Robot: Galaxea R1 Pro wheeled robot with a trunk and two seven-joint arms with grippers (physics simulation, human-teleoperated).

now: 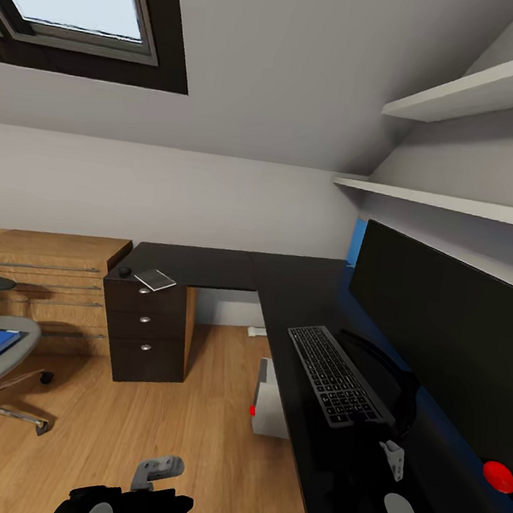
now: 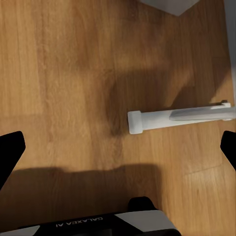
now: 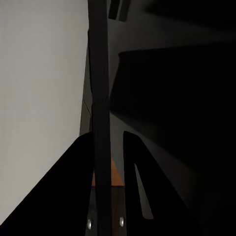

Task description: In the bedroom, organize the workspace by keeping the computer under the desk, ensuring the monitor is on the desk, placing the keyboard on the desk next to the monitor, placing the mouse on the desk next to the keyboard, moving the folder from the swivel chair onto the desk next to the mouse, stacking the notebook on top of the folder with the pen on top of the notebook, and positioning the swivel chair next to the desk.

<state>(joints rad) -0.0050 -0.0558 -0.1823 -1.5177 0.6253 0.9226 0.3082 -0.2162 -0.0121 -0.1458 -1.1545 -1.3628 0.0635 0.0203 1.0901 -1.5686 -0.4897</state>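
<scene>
Head view: high, facing forward and down across the desk [image 1: 230, 269] corner, monitor [image 1: 450, 333] near at right, floor [image 1: 184, 426] below. Left wrist view: close, facing straight down at bare wood floor [image 2: 64, 73]. Right wrist view: very near a thin dark edge-on panel [image 3: 101, 98]; identity unclear. Head and left wrist share the floor.

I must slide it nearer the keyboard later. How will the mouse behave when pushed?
The mouse is a small rounded lump, so probably light and likely to skid on the smooth black desk. It sits near the edge beside the notebook, so it could slip off.
</scene>
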